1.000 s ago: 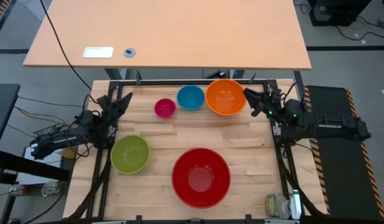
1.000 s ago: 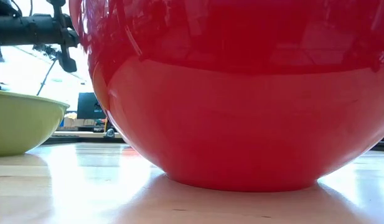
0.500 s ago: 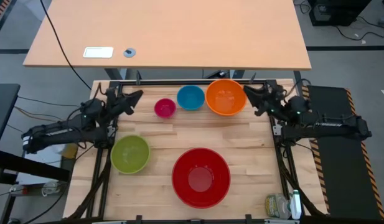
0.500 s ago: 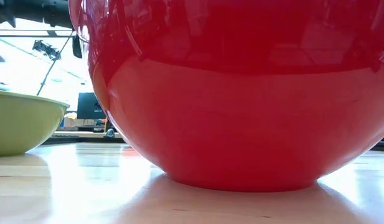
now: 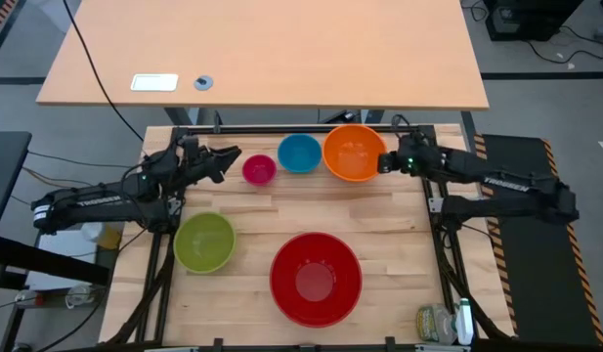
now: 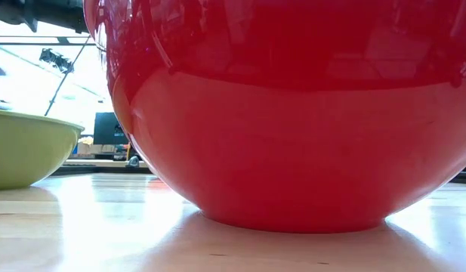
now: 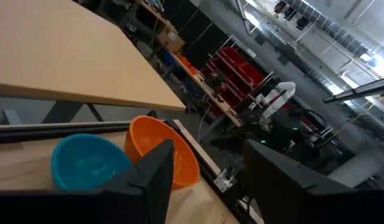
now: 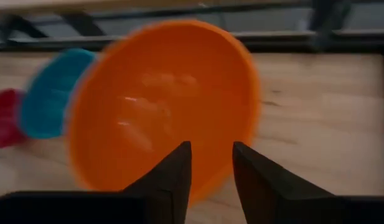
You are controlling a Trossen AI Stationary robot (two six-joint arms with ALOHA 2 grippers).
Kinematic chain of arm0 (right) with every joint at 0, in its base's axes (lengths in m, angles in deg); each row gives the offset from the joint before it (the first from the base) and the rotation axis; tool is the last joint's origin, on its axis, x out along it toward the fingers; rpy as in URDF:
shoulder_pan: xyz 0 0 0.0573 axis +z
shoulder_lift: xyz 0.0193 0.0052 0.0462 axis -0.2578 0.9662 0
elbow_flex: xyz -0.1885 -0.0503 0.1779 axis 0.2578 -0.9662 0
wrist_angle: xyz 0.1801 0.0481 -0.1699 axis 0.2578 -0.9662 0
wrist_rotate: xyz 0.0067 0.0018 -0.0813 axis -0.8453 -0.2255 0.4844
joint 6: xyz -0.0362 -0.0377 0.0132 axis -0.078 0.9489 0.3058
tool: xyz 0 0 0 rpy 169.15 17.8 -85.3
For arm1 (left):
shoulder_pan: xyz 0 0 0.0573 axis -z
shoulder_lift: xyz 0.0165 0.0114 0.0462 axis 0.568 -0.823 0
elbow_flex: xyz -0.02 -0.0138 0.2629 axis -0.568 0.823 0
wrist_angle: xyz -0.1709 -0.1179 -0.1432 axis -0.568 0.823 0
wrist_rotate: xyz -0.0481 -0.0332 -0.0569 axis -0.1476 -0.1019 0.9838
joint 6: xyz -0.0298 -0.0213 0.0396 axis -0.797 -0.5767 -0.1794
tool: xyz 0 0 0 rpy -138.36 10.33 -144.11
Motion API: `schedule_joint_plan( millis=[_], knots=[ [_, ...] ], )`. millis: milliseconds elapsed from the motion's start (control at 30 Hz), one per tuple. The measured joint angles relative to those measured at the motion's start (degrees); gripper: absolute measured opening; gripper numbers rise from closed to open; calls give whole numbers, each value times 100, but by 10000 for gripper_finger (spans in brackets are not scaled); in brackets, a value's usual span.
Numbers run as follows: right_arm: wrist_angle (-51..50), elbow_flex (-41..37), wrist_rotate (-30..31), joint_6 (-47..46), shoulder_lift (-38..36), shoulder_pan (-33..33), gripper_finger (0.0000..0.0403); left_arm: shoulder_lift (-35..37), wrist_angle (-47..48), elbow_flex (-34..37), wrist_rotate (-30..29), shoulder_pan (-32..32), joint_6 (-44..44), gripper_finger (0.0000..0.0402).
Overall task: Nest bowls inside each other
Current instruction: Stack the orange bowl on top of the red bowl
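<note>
Five bowls rest on their bases on the wooden table. The red bowl (image 5: pixel 316 278) is at the near middle and the yellow-green bowl (image 5: pixel 204 242) at the near left. Along the far edge stand the pink bowl (image 5: pixel 259 169), the blue bowl (image 5: pixel 299 153) and the orange bowl (image 5: pixel 354 152). My left gripper (image 5: pixel 230 159) is open, held level just left of the pink bowl and pointing toward it. My right gripper (image 8: pixel 211 163) is open and slants down over the orange bowl's right rim (image 8: pixel 251 106). I see no touch.
A large wooden desk (image 5: pixel 262 54) stands beyond the far edge, behind a black frame rail (image 5: pixel 281 128). A few bottles (image 5: pixel 443 323) sit at the near right corner. In the low view the red bowl (image 6: pixel 285 113) blocks nearly everything, with the yellow-green bowl (image 6: pixel 21 147) beside it.
My left gripper has gone toward the pink bowl and opened. My right gripper has tipped from nearly level to slanting down and come over the orange bowl's right rim. The bowls have stayed in place.
</note>
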Motion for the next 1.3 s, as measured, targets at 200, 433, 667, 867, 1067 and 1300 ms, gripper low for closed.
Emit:
schedule_joint_plan(
  millis=[200, 433, 667, 867, 1067, 1300],
  knots=[
    [5, 4, -325, 11, 483, -733, 171, -15, 10, -2, 82, 0, 9, 196],
    [41, 4, -1072, 109, 1067, -1452, 227, -17, 120, -2, 88, 0, 5, 197],
    [404, 7, -1565, -16, 1600, -1731, 236, -17, 128, -2, 88, 0, 12, 197],
    [890, 7, -1704, -45, 2237, -1710, 205, -17, 373, -2, 90, 0, 20, 197],
    [1083, 4, -1702, -199, 2702, -1618, 141, -17, 465, -2, 228, 0, 4, 197],
    [1068, 15, -1664, -500, 2874, -1572, 32, -17, 526, -2, 505, 2, 4, 197]
  ],
)
